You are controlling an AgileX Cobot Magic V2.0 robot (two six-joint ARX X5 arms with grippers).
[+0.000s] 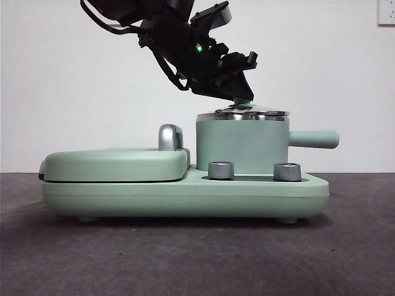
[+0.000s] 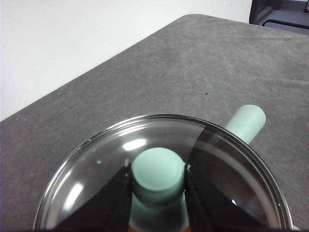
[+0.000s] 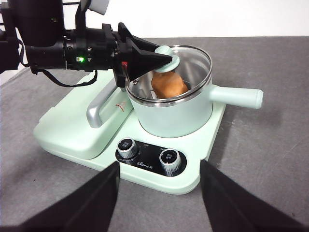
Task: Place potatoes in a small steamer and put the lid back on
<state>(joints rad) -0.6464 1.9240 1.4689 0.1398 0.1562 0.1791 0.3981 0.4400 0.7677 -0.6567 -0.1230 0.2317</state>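
Note:
The mint-green small steamer (image 1: 241, 145) stands on the right half of the cooker base, its straight handle (image 1: 315, 139) pointing right. The glass lid (image 1: 252, 114) lies level on the steel rim. My left gripper (image 1: 242, 102) comes down from the upper left and is shut on the lid's mint knob (image 2: 158, 169), a jaw on each side. Through the lid (image 3: 193, 63) the orange-brown potato (image 3: 169, 84) shows inside the steamer (image 3: 174, 116). My right gripper (image 3: 159, 193) hangs open in front of the cooker, with nothing between its jaws.
Left of the pot, a flat mint griddle cover (image 1: 114, 163) with a chrome handle (image 1: 170, 137) lies on the base (image 1: 185, 194). Two steel dials (image 1: 221, 170) (image 1: 287, 171) sit on the base's front. The dark table's far edge (image 2: 96, 67) runs behind the pot.

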